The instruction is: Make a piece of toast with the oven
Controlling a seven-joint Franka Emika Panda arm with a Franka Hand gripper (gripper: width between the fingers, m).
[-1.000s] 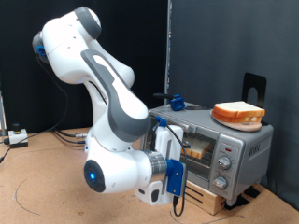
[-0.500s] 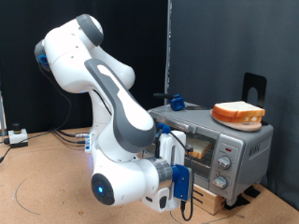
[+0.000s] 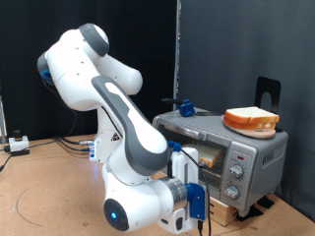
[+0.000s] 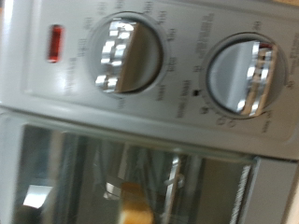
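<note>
The oven (image 3: 228,154) has its door shut, the piece of toast (image 3: 206,155) already inside behind the glass, two more slices on top. Pincer low beside it, facing a knob (image 4: 123,53); spread wide.

White arm bends low before the oven (image 3: 228,157), door closed, one piece of toast (image 3: 207,156) inside, two more slices on top.

Matt metal oven (image 3: 231,152), glossy chrome knobs (image 4: 126,53).
</note>
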